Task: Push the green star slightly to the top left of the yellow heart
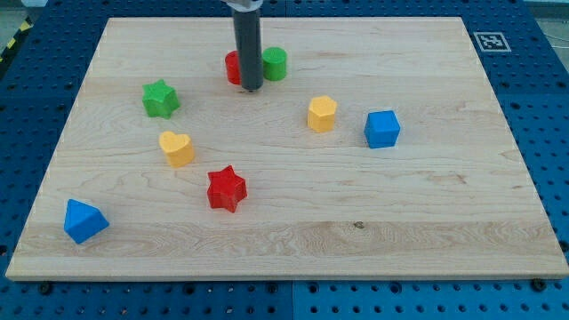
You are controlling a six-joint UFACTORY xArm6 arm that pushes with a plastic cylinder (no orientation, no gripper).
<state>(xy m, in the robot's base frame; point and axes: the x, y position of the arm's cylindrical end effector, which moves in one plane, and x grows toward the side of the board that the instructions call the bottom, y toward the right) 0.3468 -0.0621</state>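
The green star (160,98) lies at the view's upper left of the wooden board. The yellow heart (177,148) lies just below and a little right of it, a small gap between them. My tip (252,88) rests on the board near the view's top centre, right of the green star, touching or nearly touching a red round block (233,68) that the rod partly hides.
A green round block (275,63) sits right of the rod. A yellow hexagonal block (322,114) and a blue cube (382,129) lie at the right. A red star (226,188) sits below the heart. A blue wedge (84,220) lies bottom left.
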